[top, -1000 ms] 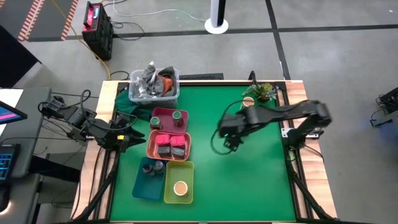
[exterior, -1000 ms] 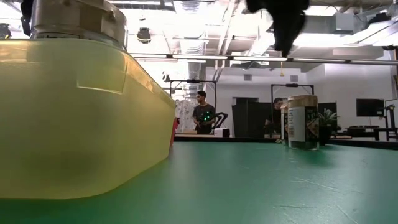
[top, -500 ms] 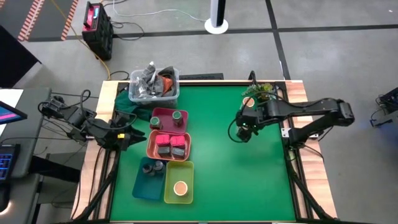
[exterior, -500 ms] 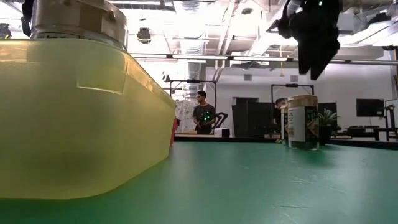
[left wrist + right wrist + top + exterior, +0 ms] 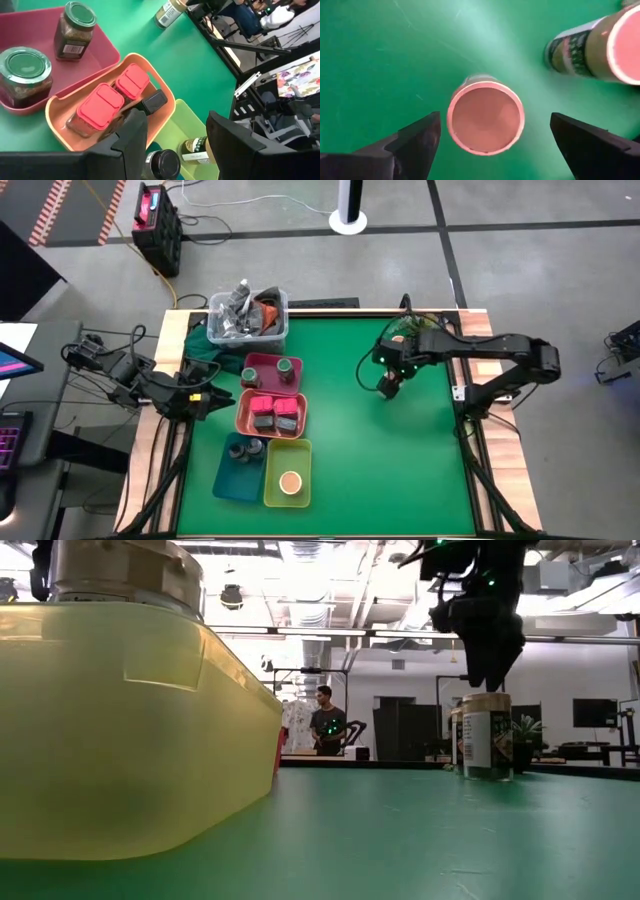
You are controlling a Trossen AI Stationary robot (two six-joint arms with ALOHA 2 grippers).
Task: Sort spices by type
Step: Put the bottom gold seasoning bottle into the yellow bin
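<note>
Step in hand: tan-topped spice jar (image 5: 485,118), upright near the bench's far right corner, is straddled from above by the wide-open right pincer (image 5: 492,145); descent and closing are judged next.

On the counter (image 5: 340,460), four trays sit in a cluster toward nine o'clock: the tray with two lidded jars (image 5: 272,372) at the far end, the tray with four flat-lidded boxes (image 5: 271,414) just at its six o'clock, and nearest the front edge the tray with small jars (image 5: 238,467) side by side with the tray holding one round jar (image 5: 289,474), which lies at its three o'clock. A bin of crumpled things (image 5: 248,318) stands at the cluster's twelve o'clock, at the far edge. The right claw (image 5: 388,386) hangs over a lone jar (image 5: 485,118) toward two o'clock, a second jar (image 5: 592,48) and a plant (image 5: 424,326) lie close by at the far corner, and the left claw (image 5: 208,402) waits at the nine o'clock edge.
</note>
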